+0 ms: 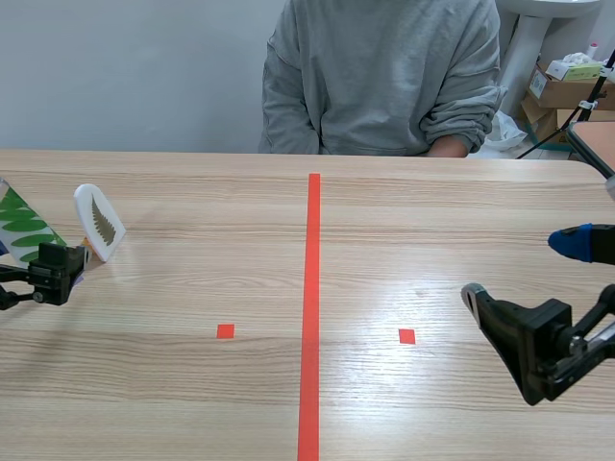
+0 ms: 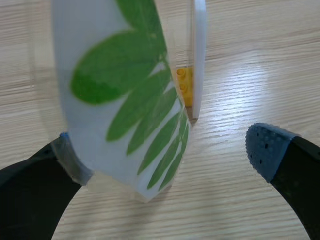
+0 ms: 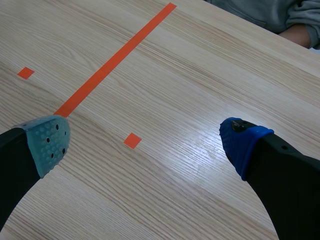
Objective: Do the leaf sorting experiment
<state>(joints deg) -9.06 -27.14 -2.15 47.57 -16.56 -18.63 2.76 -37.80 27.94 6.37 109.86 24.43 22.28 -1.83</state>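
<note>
Green-leafed laminated card [image 2: 125,100] stands upright between the left gripper's [image 2: 165,147] spread fingers, close against one pad and clear of the other, ungrasped. Just beyond it stands a white leaf card [image 1: 99,223]. The right gripper [image 3: 145,140] hangs wide open, holding nothing, over the wooden table [image 3: 200,75].

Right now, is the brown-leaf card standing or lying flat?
Standing: the brown-leaf card rises on its edge from the table, its leaf face showing.

The green-leaf card [image 2: 125,100] carries green leaflets on white. Beside it, the white card [image 1: 99,223] shows an olive-brown frond, with a yellow studded brick [image 2: 184,89] at its base. The table [image 1: 432,240] is pale wood grain.
</note>
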